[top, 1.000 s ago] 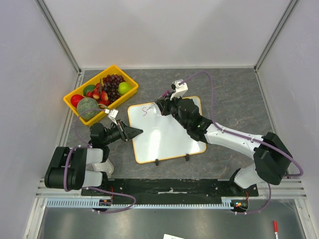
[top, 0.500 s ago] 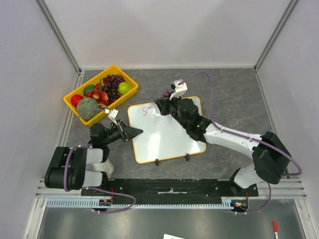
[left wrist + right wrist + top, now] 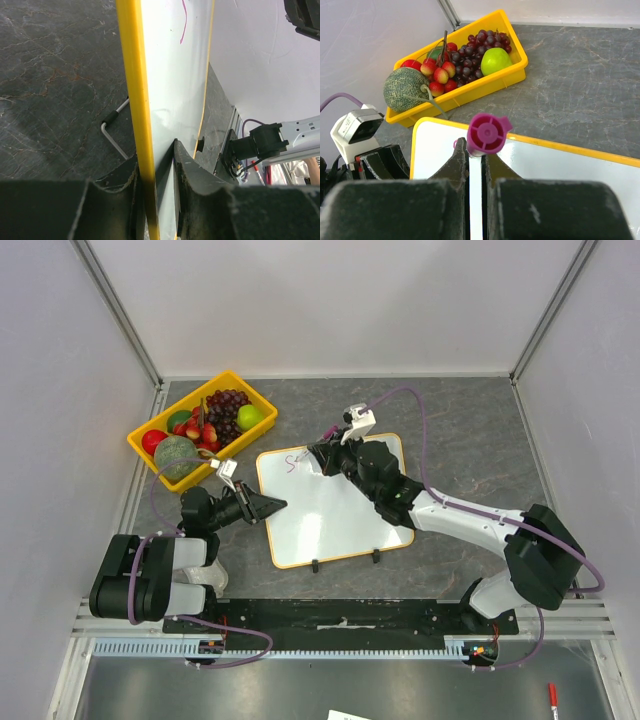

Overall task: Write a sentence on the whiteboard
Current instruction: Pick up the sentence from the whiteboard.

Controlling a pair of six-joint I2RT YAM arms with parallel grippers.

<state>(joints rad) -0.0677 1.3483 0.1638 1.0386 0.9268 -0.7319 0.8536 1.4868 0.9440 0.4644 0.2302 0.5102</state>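
The whiteboard (image 3: 335, 510) sits in the middle of the bench (image 3: 470, 430), just near and right of the yellow tray (image 3: 256, 428). The left fingers (image 3: 197, 172) are clamped on its left edge, one on each side of the yellow frame. The right fingers (image 3: 454, 167) squeeze a marker (image 3: 486, 134) over the board's far left corner. There is one board, one marker, one tray of fruit and two black feet (image 3: 314, 565) (both on the near edge). Of the sentence (image 3: 292, 462) only one small purple letter shows, an S. The marker's tip shows just left of the fingers, and the right arm covers part of the board.
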